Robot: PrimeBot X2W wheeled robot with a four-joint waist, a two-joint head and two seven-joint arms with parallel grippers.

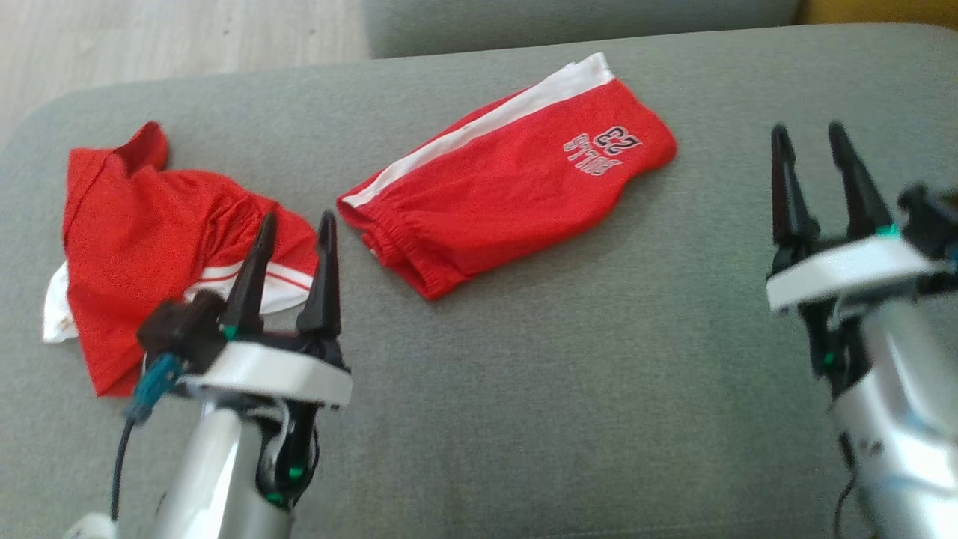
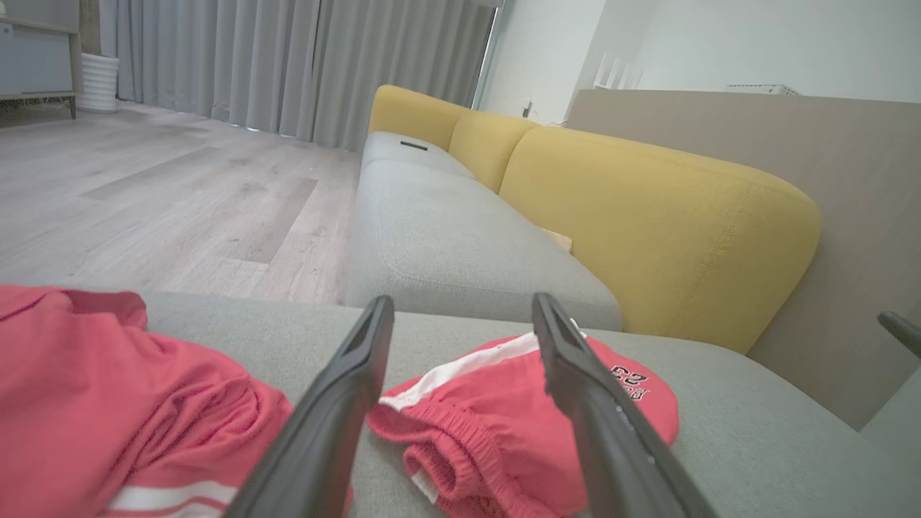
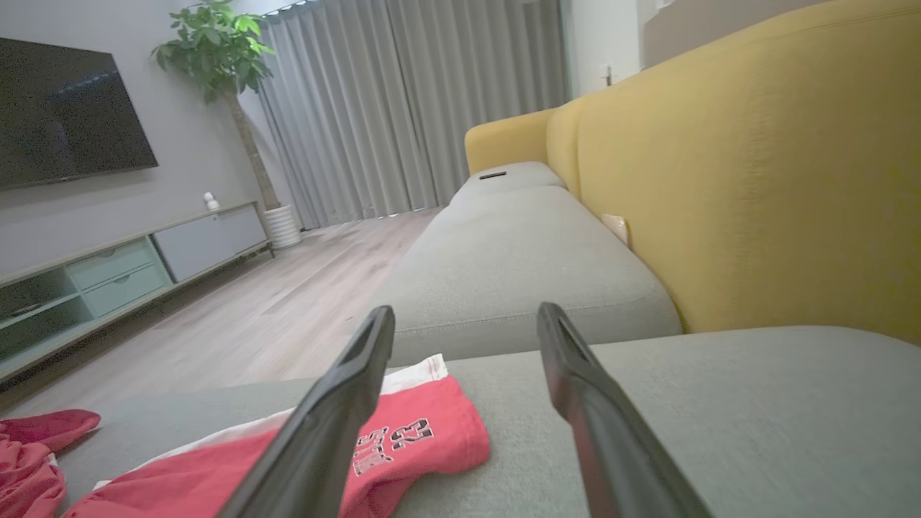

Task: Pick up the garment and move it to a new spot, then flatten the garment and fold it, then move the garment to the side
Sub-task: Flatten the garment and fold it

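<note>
Head view — my left gripper (image 1: 298, 218): fingers spread apart with nothing between them, at the lower left; the tips overlap the right edge of the shirt in this view.
Head view — my right gripper (image 1: 808, 131): fingers spread apart and empty, at the right edge, over bare cushion and well apart from both garments.
Head view — shorts (image 1: 509, 187): red with a white side stripe and a printed "23", lying flat and slanted near the middle of the grey sofa seat (image 1: 561, 389), between my two grippers.
Head view — shirt (image 1: 142, 239): red with white trim, crumpled at the left end of the seat, apart from the shorts.
Left wrist view — my left gripper (image 2: 462, 302): the two dark fingers stand wide; the waistband of the shorts (image 2: 489, 424) lies between and beyond them, untouched.
Left wrist view — shirt (image 2: 108, 403): bunched at the lower left, beside my left finger.
Left wrist view — background: yellow backrest (image 2: 647, 216), wooden floor (image 2: 144, 194), grey curtains (image 2: 288, 65).
Right wrist view — my right gripper (image 3: 466, 313): fingers wide and empty above the seat; the printed end of the shorts (image 3: 424, 439) lies at the lower left, partly behind my left finger.
Right wrist view — shirt (image 3: 29, 453): a red fold at the far left edge.
Right wrist view — background: television (image 3: 65, 115), plant (image 3: 216, 50), low cabinet (image 3: 129, 266).
</note>
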